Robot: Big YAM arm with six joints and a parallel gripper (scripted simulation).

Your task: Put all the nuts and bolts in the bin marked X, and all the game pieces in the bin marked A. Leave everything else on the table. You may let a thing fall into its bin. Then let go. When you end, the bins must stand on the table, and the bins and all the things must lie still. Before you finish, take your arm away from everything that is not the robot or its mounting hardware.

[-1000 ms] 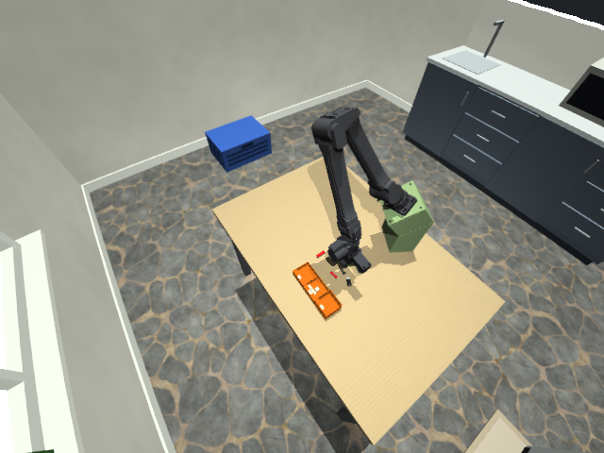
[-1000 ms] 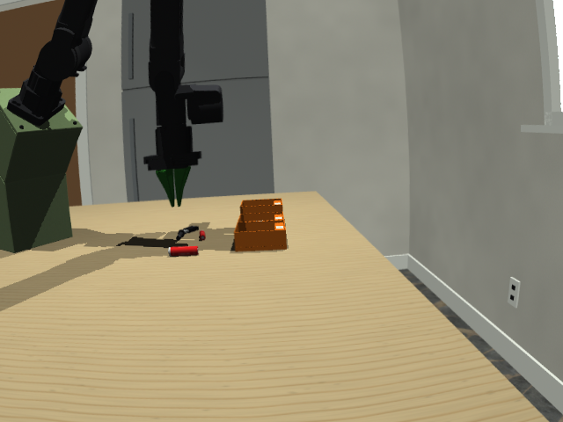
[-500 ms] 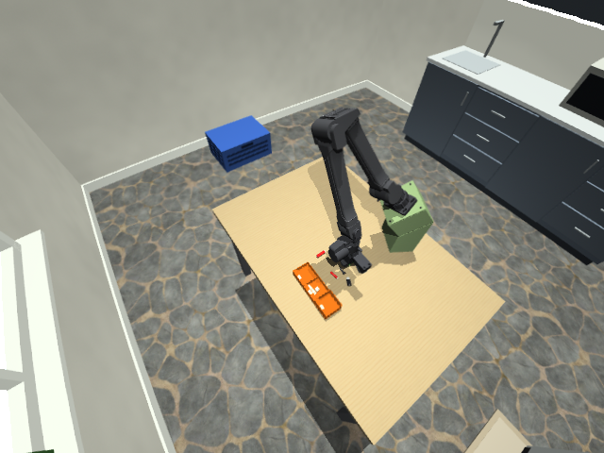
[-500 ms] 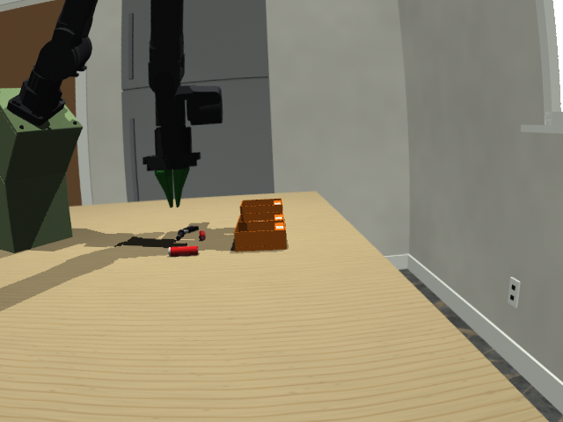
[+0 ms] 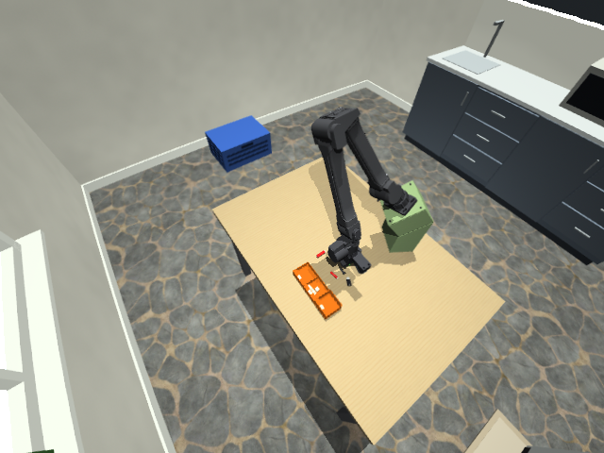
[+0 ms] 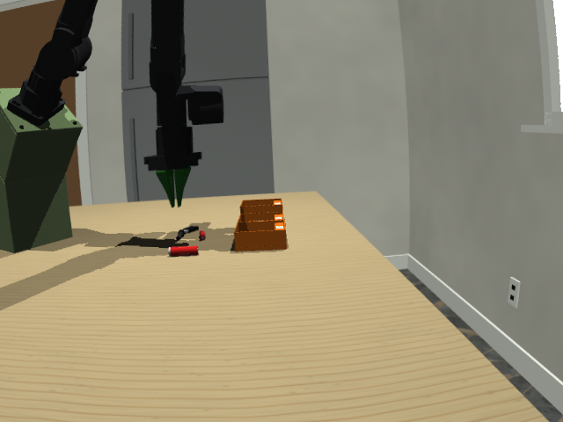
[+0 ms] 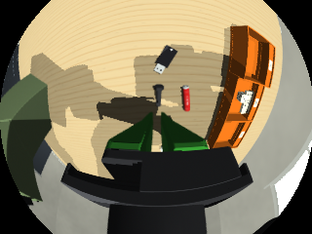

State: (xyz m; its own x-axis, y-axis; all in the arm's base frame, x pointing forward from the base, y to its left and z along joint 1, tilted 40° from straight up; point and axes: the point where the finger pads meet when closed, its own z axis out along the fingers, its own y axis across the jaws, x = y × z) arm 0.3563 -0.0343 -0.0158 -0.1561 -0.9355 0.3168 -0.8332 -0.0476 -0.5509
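Observation:
My gripper (image 6: 173, 204) hangs above the table with its green fingers slightly open, and nothing shows between them; it also shows in the overhead view (image 5: 343, 267) and the wrist view (image 7: 156, 117). A small dark bolt (image 7: 156, 94) lies on the table just beyond the fingertips, in the arm's shadow. Three orange bins (image 6: 261, 224) (image 7: 248, 88) stand in a row beside it, also seen from overhead (image 5: 315, 290) and by the wrist. Their marks are too small to read. A red cylinder (image 6: 183, 251) and a second red piece (image 6: 201, 235) lie near the bins.
A black stick with a white tip (image 7: 166, 58) lies on the table past the bolt (image 5: 348, 281). The arm's green base block (image 5: 407, 219) stands at the table's left side. The table edge runs just behind the bins.

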